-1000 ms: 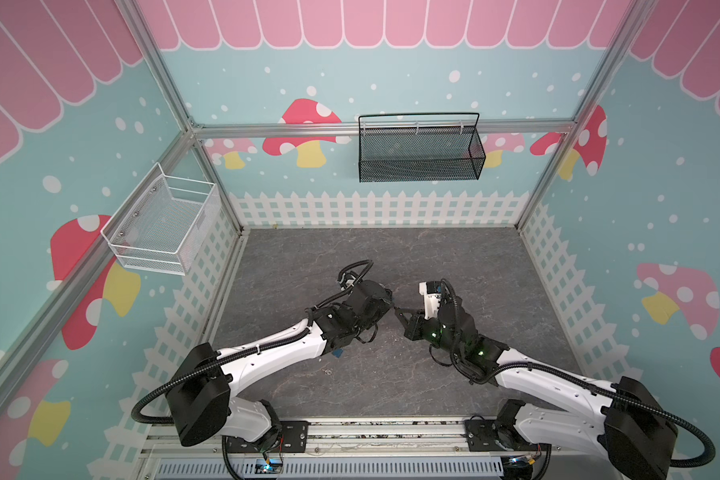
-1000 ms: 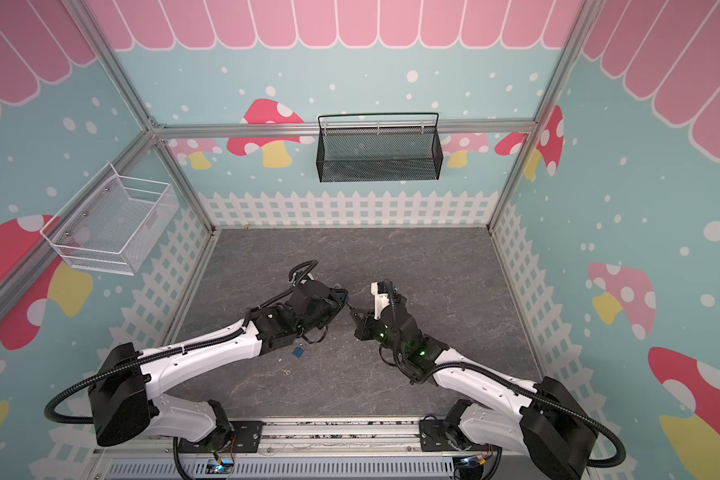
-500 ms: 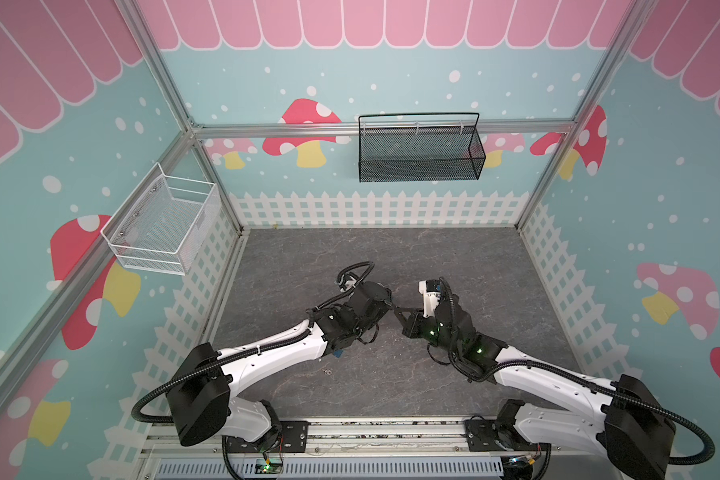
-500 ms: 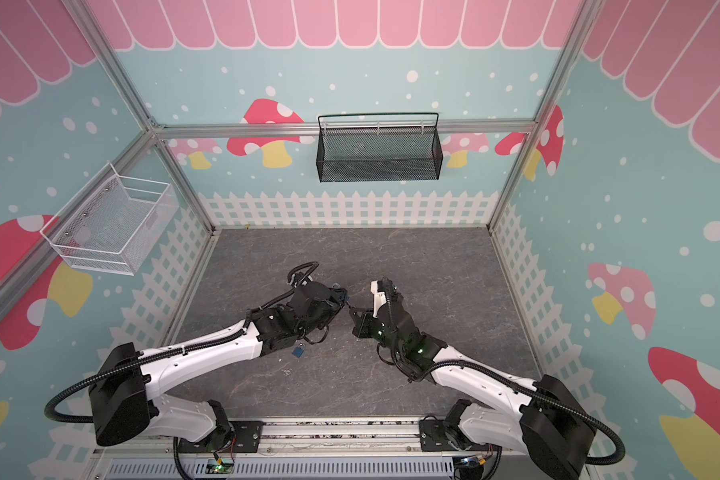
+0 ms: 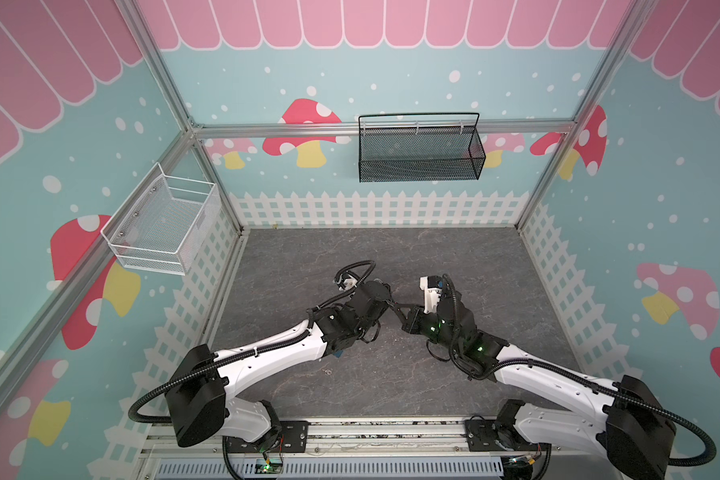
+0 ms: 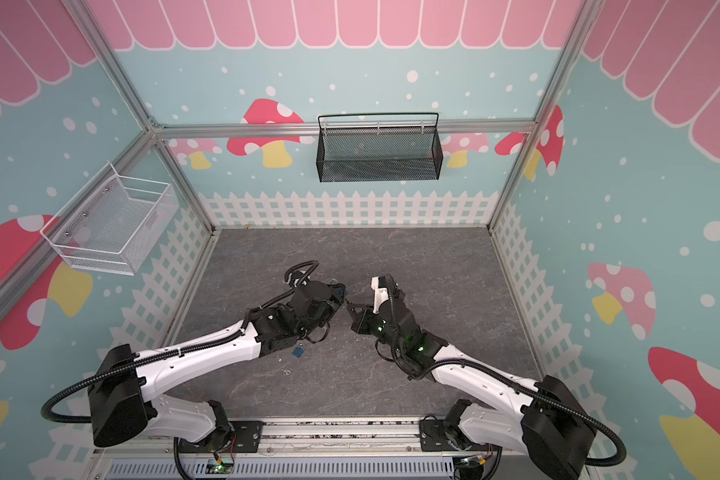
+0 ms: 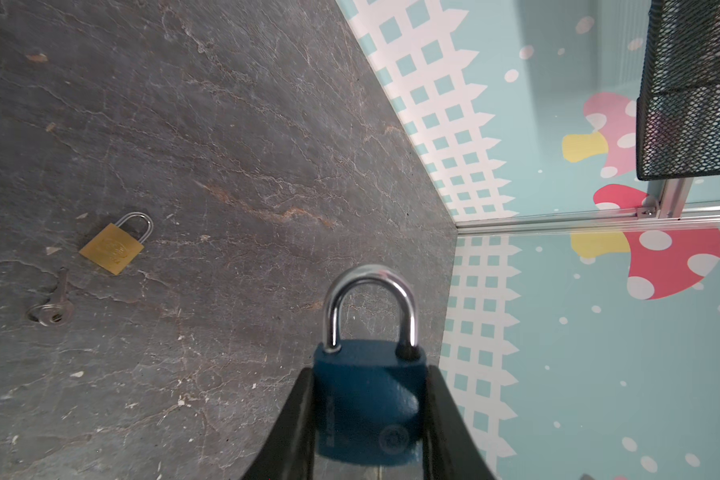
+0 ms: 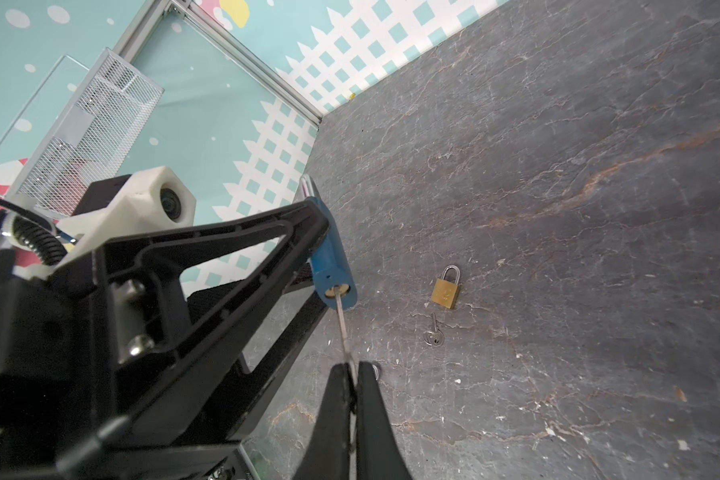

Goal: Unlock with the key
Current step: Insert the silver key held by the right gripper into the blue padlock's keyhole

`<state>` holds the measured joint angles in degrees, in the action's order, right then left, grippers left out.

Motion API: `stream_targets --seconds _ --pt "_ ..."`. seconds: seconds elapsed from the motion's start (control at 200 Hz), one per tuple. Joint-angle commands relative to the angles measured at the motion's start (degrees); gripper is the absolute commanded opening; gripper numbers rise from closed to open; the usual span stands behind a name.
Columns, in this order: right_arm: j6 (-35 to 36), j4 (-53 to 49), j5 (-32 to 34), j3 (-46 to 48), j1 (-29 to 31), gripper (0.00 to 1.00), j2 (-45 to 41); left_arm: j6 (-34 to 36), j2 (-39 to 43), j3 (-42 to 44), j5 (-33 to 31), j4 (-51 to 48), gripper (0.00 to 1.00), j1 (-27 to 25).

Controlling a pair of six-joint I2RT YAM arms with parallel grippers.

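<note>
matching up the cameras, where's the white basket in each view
Top view: white basket hangs on the left wall.
Top view: same wall, same place.
Left wrist: not in it.
Right wrist: basket on that wall.
Shared landmark: white fence print.

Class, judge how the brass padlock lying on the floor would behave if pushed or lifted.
The brass padlock lies flat on the floor, so a push would probably slide it, not roll it. It looks like solid metal: likely rigid and heavy for its size. Its smooth faces might slip when gripped.
</note>
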<state>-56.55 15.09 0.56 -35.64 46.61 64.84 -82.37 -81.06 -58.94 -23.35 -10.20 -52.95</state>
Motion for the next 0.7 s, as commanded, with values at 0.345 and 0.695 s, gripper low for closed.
stream_targets --seconds 0.345,0.695 --pt "20.4 8.8 7.3 -1.9 0.4 0.00 -2.3 -2.4 3.6 1.8 15.1 4.8 0.00 -3.8" --pt "12.7 8.6 3.0 -1.1 0.4 0.00 -3.6 -3.7 3.7 2.3 12.7 6.7 0.00 -5.1"
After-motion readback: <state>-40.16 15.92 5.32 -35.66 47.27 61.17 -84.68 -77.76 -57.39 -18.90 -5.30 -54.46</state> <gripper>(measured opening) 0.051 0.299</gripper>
